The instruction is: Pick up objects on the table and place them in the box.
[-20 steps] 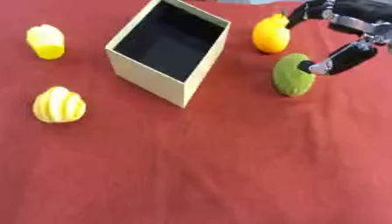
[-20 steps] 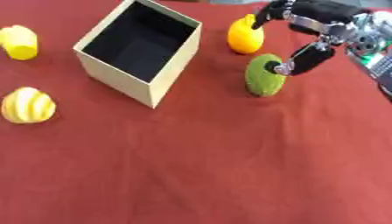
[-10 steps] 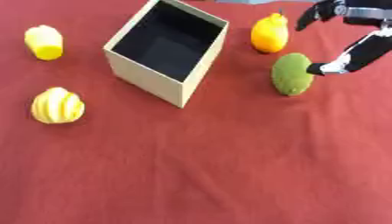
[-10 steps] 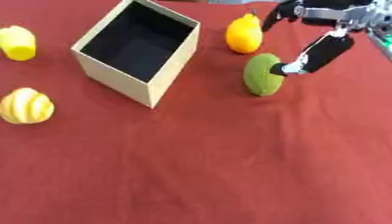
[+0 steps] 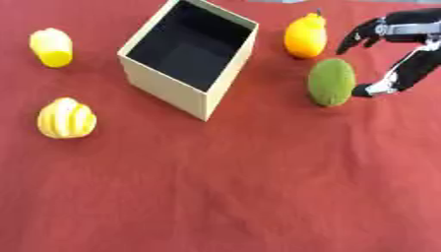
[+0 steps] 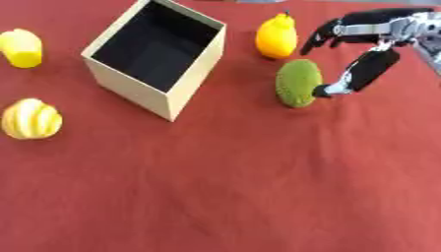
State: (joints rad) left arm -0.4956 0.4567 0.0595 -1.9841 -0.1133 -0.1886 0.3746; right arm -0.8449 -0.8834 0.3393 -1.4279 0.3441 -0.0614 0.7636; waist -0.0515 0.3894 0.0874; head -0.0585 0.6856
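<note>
Red cloth covers the counter [image 5: 258, 197], smooth and bare across its near half. Nearest on the left sits a rounded yellow croissant with pale ribs [image 5: 65, 118], squat and lobed. Beyond it, toward the middle, stands the box [image 5: 172, 86] — plain tan cardboard, open at the top, dark inside, turned corner-on to the viewer. Right of the box lies a green oval fruit [image 6: 298, 82] with a dull, rough skin, standing on its long axis. The right robot hand [image 6: 366, 59] comes in from the right edge, black with silver at the wrist, spread open — its thumb tip just touches or nearly touches the green fruit's right flank, while the other fingers [image 6: 323, 37] arch above and beyond the fruit without closing on it. It holds nothing. Farther back, just beyond the green fruit, an orange pear-shaped fruit [image 5: 306, 35] with a small stem stands upright, close beside the arched fingers. At the far left lies a smooth yellow muffin [image 5: 51, 47], blocky and waxy-looking, well apart from the box.
</note>
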